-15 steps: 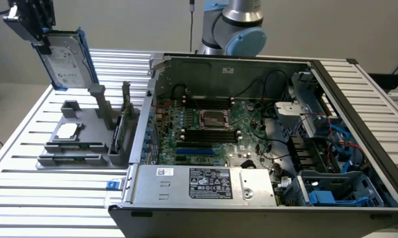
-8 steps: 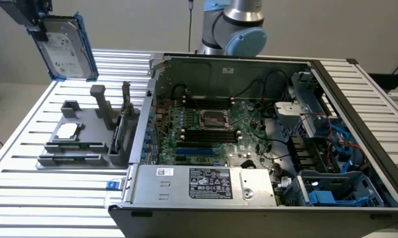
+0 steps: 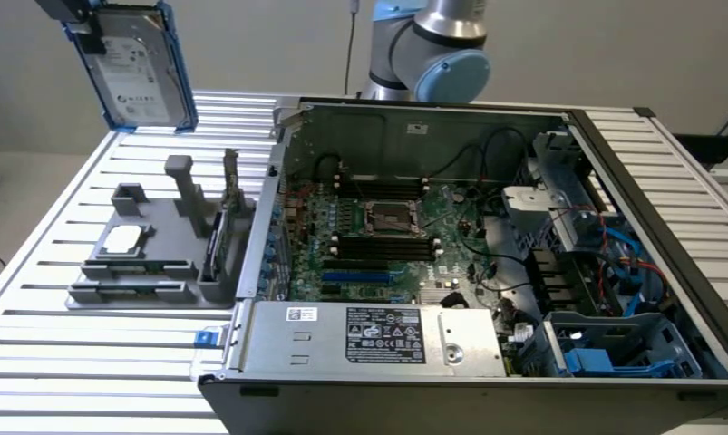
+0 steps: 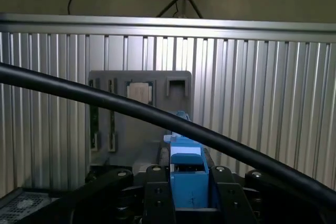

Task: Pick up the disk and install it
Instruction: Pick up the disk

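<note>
Aloft, disk clamped in claw, over slatted table

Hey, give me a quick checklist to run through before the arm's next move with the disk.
1. The disk gripped in the tool: ok.
2. The disk lifted clear of the grey holder: ok.
3. The computer case open: ok.
4. The blue bay in the case free for the disk: cannot tell.
5. The cables clear of that bay: cannot tell.
</note>
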`<move>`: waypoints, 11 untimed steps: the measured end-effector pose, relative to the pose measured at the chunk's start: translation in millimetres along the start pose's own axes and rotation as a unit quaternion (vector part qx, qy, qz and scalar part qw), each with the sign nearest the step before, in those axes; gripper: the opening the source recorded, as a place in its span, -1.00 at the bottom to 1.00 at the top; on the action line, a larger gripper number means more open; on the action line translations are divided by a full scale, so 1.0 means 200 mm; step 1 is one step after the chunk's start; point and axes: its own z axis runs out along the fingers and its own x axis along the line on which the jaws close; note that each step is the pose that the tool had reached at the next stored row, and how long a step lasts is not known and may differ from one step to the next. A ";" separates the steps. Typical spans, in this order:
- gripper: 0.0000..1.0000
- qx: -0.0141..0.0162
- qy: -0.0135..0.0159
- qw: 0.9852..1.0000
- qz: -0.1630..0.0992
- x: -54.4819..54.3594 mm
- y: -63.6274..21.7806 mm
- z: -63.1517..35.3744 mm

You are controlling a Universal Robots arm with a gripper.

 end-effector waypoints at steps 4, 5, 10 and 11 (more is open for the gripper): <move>-0.36 0.000 -0.002 1.000 0.000 0.01 -0.089 -0.071; -0.36 0.000 -0.002 1.000 0.000 0.01 -0.111 -0.091; -0.36 -0.001 -0.003 1.000 0.000 0.04 -0.221 -0.198; -0.36 -0.001 -0.003 1.000 0.000 0.04 -0.242 -0.216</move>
